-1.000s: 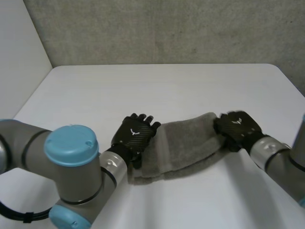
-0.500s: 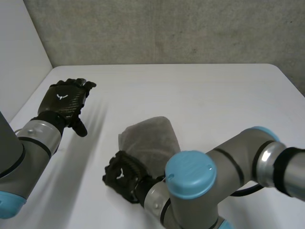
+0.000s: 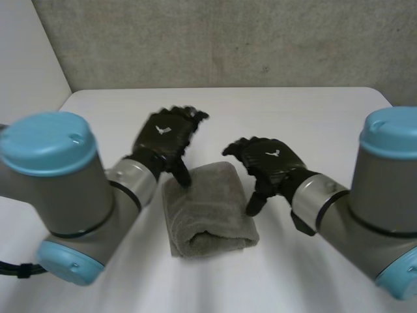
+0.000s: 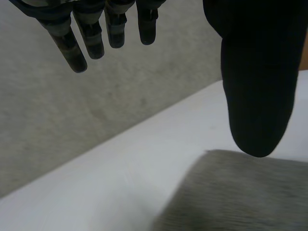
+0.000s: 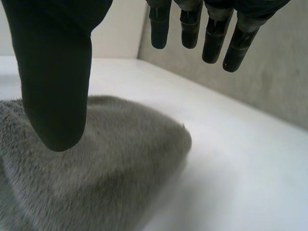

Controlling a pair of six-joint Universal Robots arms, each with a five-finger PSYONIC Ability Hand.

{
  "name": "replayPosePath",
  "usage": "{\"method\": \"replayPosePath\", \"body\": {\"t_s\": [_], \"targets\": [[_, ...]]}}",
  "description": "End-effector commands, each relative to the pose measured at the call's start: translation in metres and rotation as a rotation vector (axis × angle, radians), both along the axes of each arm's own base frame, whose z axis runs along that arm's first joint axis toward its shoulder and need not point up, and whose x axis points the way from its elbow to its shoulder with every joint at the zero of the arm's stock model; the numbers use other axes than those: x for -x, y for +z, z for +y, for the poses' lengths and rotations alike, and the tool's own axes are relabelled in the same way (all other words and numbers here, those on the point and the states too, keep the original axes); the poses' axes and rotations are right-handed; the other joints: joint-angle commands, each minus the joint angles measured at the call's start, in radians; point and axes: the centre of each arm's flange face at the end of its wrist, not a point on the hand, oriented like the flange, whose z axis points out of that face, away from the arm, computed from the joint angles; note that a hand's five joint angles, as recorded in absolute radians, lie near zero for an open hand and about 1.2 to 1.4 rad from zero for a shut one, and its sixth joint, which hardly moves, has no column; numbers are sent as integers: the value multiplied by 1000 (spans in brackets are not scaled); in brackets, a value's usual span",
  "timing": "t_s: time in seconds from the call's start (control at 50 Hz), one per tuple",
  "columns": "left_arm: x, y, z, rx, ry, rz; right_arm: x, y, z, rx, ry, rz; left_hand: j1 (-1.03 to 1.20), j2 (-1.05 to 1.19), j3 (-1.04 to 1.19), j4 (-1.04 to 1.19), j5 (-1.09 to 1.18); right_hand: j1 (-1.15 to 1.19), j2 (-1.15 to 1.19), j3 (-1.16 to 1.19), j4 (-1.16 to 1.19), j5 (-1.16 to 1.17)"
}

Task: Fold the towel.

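White desk [image 3: 313,111], grey terry towel [image 3: 208,208] looks folded; my left hand [image 3: 166,137], right hand [image 3: 270,160] hang open, empty; I'd withdraw next.

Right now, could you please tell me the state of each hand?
Left hand: open, holding nothing, at the far edge of the towel.
Right hand: open, holding nothing, beside the towel.

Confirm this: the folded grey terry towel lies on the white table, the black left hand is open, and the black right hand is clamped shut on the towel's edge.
Not clamped. The right wrist view shows the black right hand open, holding nothing, its thumb poised over the folded grey terry towel. The rest stands.
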Motion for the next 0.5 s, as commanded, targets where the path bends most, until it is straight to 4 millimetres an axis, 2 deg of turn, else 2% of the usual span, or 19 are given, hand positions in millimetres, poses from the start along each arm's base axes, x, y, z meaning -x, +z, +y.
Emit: {"method": "replayPosePath", "body": {"t_s": [0.02,0.22,0.32,0.36,0.5], "targets": [[7,-33,15,-115,32,-54,14,-10,-16,-128,-14,-10,30,34,34,33,0,-28,-52,-34,-53,-58],[-18,-67,23,-170,164,-146,-6,-45,-34,-187,26,21,27,31,31,30,-3,-28,-52,-34,-53,-58],[-25,-83,32,-204,157,-178,-23,-62,-32,-169,84,67,27,31,31,30,-3,-28,-52,-34,-53,-58],[-27,-91,34,-220,157,-192,-29,-73,-31,-123,119,138,27,31,31,30,-3,-28,-52,-34,-53,-58],[-26,-95,34,-231,154,-204,-24,-75,-39,8,71,281,27,31,31,30,-3,-28,-52,-34,-53,-58]]}}
